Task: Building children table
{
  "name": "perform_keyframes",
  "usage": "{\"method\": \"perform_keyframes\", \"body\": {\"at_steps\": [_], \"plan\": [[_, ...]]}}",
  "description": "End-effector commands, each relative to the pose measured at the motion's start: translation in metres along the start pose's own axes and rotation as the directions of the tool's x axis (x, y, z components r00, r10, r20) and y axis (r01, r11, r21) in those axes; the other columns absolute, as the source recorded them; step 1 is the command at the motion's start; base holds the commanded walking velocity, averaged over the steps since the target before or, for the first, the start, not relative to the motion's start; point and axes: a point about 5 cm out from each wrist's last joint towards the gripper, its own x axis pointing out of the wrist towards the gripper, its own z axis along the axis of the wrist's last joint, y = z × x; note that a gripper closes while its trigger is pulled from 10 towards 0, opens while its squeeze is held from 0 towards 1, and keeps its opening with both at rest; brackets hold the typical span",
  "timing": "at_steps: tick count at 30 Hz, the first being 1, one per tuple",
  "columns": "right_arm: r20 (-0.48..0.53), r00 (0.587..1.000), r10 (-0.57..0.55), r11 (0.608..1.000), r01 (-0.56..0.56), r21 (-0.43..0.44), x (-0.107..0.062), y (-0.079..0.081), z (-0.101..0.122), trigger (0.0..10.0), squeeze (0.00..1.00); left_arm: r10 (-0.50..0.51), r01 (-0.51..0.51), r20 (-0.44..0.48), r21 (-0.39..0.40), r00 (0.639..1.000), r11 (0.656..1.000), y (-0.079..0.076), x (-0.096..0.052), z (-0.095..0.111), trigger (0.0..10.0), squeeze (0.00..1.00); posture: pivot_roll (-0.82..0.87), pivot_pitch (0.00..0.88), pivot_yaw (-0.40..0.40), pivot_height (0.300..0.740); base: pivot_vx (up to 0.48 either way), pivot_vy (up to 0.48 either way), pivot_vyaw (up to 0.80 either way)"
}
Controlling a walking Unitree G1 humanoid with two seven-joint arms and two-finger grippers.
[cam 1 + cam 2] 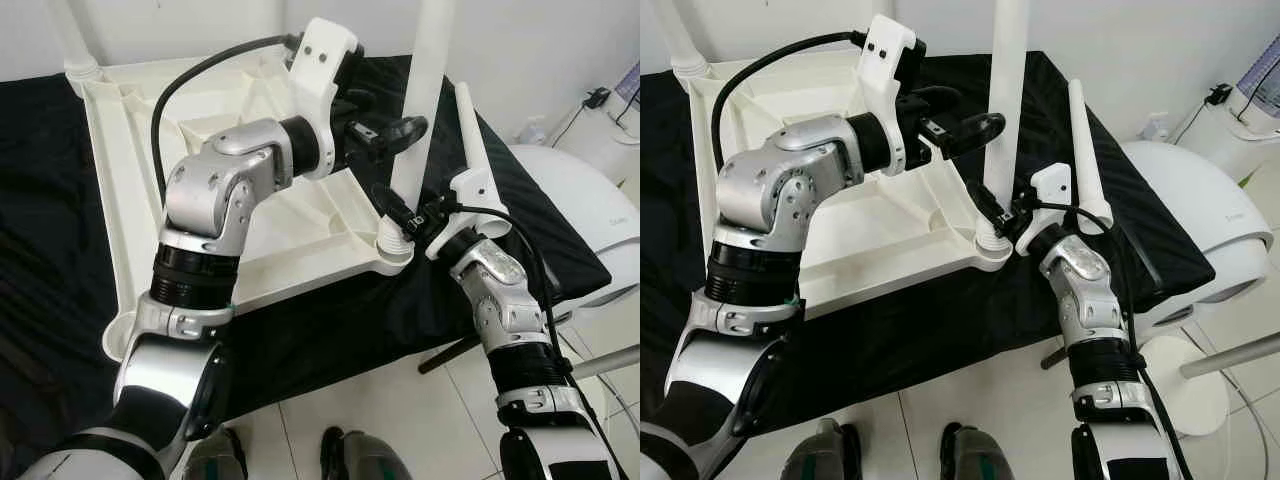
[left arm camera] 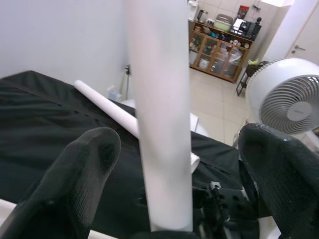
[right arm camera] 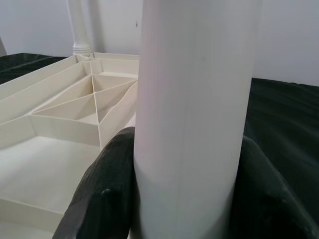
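The cream tabletop (image 1: 330, 235) lies upside down on a black cloth (image 1: 50, 250), ribs facing up. A white leg (image 1: 425, 100) stands upright in its near right corner socket. My right gripper (image 1: 395, 215) is shut on this leg just above the socket; the right wrist view shows its black fingers (image 3: 104, 189) pressed to both sides of the leg (image 3: 194, 114). My left gripper (image 1: 405, 130) is higher up the same leg and open, with its fingers (image 2: 79, 169) apart from the leg (image 2: 159, 109) on either side. A loose leg (image 1: 475, 140) lies on the cloth to the right.
Another leg (image 1: 75, 40) stands in the far left corner of the tabletop. A rounded white fan (image 1: 1200, 220) sits at the right of the cloth, and a white appliance (image 2: 286, 99) stands beyond it. My feet (image 1: 970, 455) are on the tiled floor at the cloth's near edge.
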Motion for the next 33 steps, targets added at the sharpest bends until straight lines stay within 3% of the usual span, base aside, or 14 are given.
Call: {"method": "perform_keyframes", "body": {"at_steps": [1,10,19,20,22,23,25,26,33], "plan": [[0.008,0.998,0.058,0.998,-0.058,-0.006,0.009,0.01,0.0,10.0,0.0,-0.059,0.059,0.001,-0.025,0.998,0.998,-0.005,0.005,0.004,10.0,0.0,0.04,0.078,-0.091,0.74,0.0,0.0,0.0],[0.022,0.994,0.11,0.993,-0.109,-0.034,0.017,0.016,0.004,10.0,0.0,-0.052,0.051,-0.021,-0.046,0.998,0.998,-0.005,0.022,0.009,10.0,0.0,0.04,0.075,-0.085,0.74,0.0,0.0,0.0],[0.017,0.992,0.124,0.992,-0.124,-0.04,0.019,0.017,0.003,10.0,0.0,-0.054,0.053,-0.014,-0.049,0.998,0.997,-0.007,0.03,0.016,10.0,0.0,0.04,0.076,-0.081,0.74,0.0,0.0,0.0],[0.018,0.993,0.12,0.992,-0.119,-0.043,0.019,0.016,0.003,10.0,0.0,-0.053,0.053,-0.01,-0.048,0.999,0.997,-0.007,0.03,0.017,8.7,0.0,0.04,0.075,-0.078,0.74,0.0,0.0,0.0],[0.018,0.993,0.119,0.992,-0.118,-0.044,0.019,0.016,0.002,10.0,0.0,-0.054,0.053,-0.008,-0.048,0.999,0.997,-0.007,0.03,0.018,8.7,0.0,0.04,0.075,-0.078,0.74,0.0,0.0,0.0],[0.019,0.993,0.118,0.992,-0.117,-0.044,0.019,0.016,0.002,10.0,0.0,-0.052,0.052,-0.006,-0.047,0.999,0.998,-0.006,0.03,0.018,3.5,0.0,0.04,0.074,-0.078,0.74,0.0,0.0,0.0],[0.019,0.993,0.118,0.992,-0.117,-0.045,0.019,0.016,0.002,10.0,0.0,-0.052,0.052,-0.005,-0.048,0.999,0.998,-0.006,0.03,0.019,3.5,0.0,0.04,0.074,-0.078,0.74,0.0,0.0,0.0],[0.02,0.993,0.117,0.992,-0.116,-0.045,0.019,0.016,0.002,10.0,0.0,-0.048,0.048,0.0,-0.049,0.999,0.998,-0.005,0.03,0.019,0.0,0.0,0.04,0.074,-0.077,0.74,0.0,0.0,0.0],[0.02,0.993,0.112,0.992,-0.111,-0.053,0.018,0.014,0.001,10.0,0.0,-0.032,0.034,0.028,-0.05,0.999,0.998,0.0,0.028,0.027,0.0,0.0,0.04,0.066,-0.077,0.74,0.0,0.0,0.0]]}}
